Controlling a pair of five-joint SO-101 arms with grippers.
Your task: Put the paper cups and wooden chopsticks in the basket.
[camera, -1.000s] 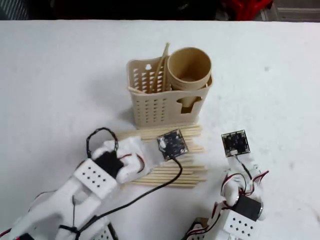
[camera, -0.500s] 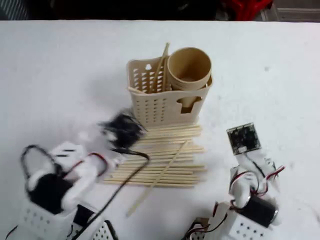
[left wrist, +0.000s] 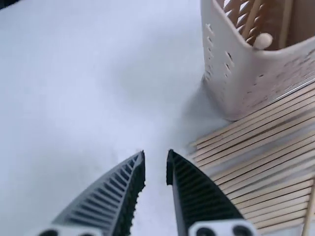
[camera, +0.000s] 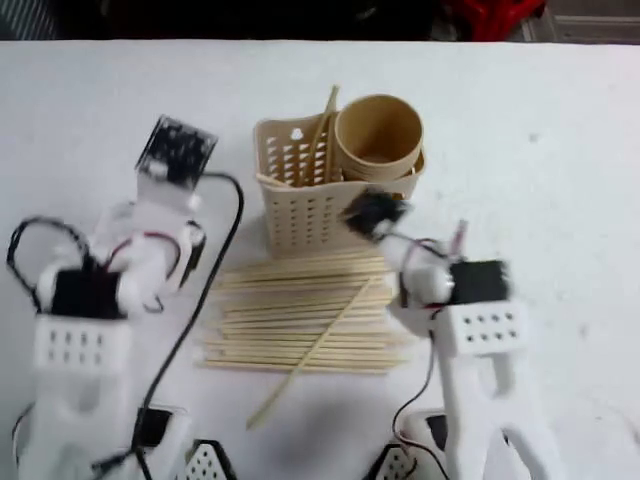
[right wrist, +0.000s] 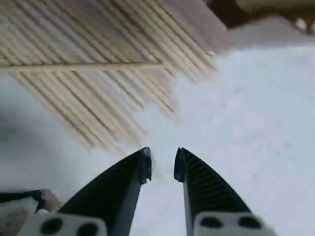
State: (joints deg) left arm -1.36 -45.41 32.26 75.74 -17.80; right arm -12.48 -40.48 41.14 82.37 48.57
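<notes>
The beige slotted basket (camera: 318, 205) stands mid-table with a paper cup (camera: 378, 135) and a few chopsticks (camera: 322, 125) in it. In front of it lies a flat pile of wooden chopsticks (camera: 300, 310), with one stick (camera: 310, 352) slanting across the pile. The left arm (camera: 150, 235) is beside the basket's left side. My left gripper (left wrist: 155, 164) hangs over bare table, slightly open and holding nothing, with the basket (left wrist: 246, 69) and pile (left wrist: 261, 157) near. The right arm (camera: 445, 285) is at the pile's right end. My right gripper (right wrist: 162, 164) is slightly open beside the stick ends (right wrist: 98, 83).
White table (camera: 540, 150) all around, with free room to the far left, the far right and behind the basket. A black cable (camera: 215, 290) runs from the left arm along the pile's left end. The arm bases stand at the front edge.
The left arm has swung off the pile to the basket's left. One chopstick now lies slanted across the pile. The right arm has moved from the front right to the pile's right end.
</notes>
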